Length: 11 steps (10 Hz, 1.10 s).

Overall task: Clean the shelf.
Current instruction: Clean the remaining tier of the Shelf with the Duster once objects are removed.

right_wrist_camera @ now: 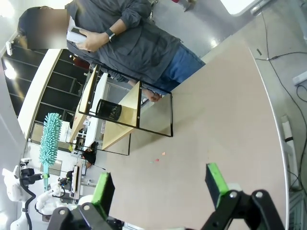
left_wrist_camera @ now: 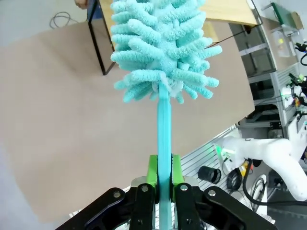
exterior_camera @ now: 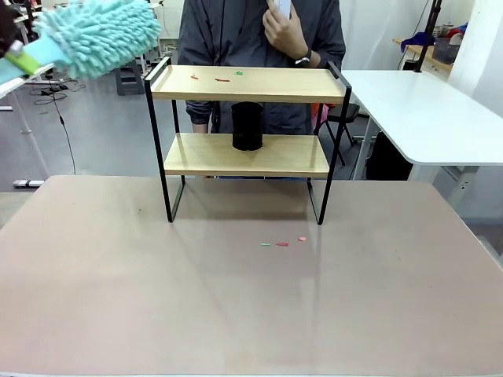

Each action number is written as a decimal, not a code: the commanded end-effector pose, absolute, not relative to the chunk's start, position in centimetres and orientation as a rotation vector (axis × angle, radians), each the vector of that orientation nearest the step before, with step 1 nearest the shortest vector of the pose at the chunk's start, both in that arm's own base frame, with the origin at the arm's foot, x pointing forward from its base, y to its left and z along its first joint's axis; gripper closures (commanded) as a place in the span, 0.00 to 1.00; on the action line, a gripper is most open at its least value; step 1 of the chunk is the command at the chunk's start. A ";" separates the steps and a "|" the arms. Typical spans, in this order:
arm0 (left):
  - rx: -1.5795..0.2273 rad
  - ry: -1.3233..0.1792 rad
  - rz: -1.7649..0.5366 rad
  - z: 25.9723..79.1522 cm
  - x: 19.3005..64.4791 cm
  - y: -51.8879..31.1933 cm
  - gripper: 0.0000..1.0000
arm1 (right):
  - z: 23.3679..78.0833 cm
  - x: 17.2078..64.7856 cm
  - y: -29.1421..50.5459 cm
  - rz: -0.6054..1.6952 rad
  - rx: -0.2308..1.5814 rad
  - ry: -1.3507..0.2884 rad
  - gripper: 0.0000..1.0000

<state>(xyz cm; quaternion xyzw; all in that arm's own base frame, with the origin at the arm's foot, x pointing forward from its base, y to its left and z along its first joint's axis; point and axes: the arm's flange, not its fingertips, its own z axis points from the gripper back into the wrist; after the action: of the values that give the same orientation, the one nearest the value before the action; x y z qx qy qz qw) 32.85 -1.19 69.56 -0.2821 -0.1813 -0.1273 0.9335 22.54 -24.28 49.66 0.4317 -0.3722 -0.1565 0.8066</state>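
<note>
The shelf (exterior_camera: 245, 84) is a two-tier rack of light wooden boards in a black frame, standing at the far middle of the table; it also shows as the shelf (right_wrist_camera: 120, 112) in the right wrist view. Small red and green scraps (exterior_camera: 222, 78) lie on its top board. A black mesh cup (exterior_camera: 247, 126) sits on the lower board. My left gripper (left_wrist_camera: 164, 179) is shut on the teal handle of a fluffy teal duster (left_wrist_camera: 163, 48). The duster head (exterior_camera: 98, 35) hangs in the air up left of the shelf. My right gripper (right_wrist_camera: 158, 184) is open and holds nothing.
A few red and green scraps (exterior_camera: 281, 243) lie on the brown table (exterior_camera: 236, 298) in front of the shelf. A person (exterior_camera: 259, 31) stands behind the shelf holding a phone. A white desk (exterior_camera: 424, 110) is at the back right.
</note>
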 end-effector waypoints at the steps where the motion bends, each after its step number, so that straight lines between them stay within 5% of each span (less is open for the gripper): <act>1: -0.571 -0.368 -0.264 69.4 33.4 -2.8 0.88 | 49.7 22.8 -24.3 -0.314 0.927 -0.827 0.00; 4: -0.436 -0.445 -0.009 72.7 35.1 -6.8 0.88 | 49.7 22.8 -24.3 -0.314 0.927 -0.827 0.00; 11: -0.286 -0.343 -0.062 71.3 41.4 -15.8 0.88 | 49.7 22.8 -24.3 -0.314 0.927 -0.827 0.00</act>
<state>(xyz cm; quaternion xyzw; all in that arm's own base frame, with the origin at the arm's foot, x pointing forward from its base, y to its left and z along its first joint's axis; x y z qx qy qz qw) 41.56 -15.29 70.54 -0.1544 -0.1678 -0.0363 0.9730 22.53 -24.26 49.69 0.4316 -0.3721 -0.1562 0.8068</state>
